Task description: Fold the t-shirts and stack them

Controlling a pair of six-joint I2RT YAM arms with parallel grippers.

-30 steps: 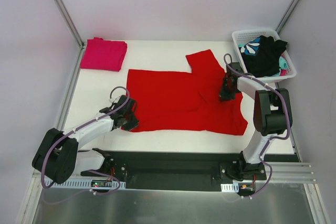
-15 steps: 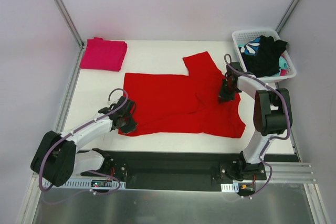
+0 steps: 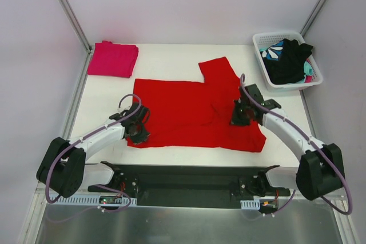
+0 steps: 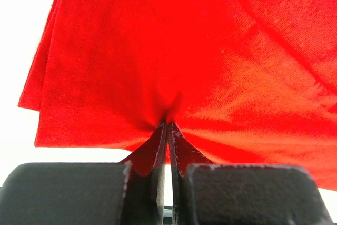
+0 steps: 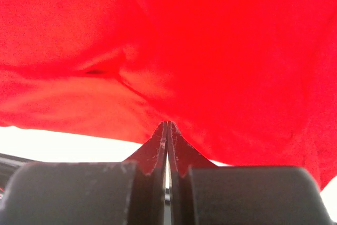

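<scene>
The large red t-shirt (image 3: 183,112) lies spread across the middle of the table, one sleeve pointing to the back. My left gripper (image 3: 137,131) is shut on the shirt's near left edge; the cloth (image 4: 174,67) puckers at the fingertips. My right gripper (image 3: 238,117) is shut and empty above the shirt's right side, and the red cloth (image 5: 174,51) fills its view. The folded magenta-pink t-shirt (image 3: 112,59) lies at the back left. Black (image 3: 289,61) and teal-and-white patterned garments (image 3: 272,52) sit in the basket.
A white basket (image 3: 315,79) stands at the back right corner. Metal frame posts run along the left (image 3: 71,12) and right (image 3: 320,1) sides. The black base rail (image 3: 183,178) lies along the near edge.
Both grippers have moved toward the near edge and left with the red shirt, dragging it that way. The right arm has swung out and stretched lower across the table.
</scene>
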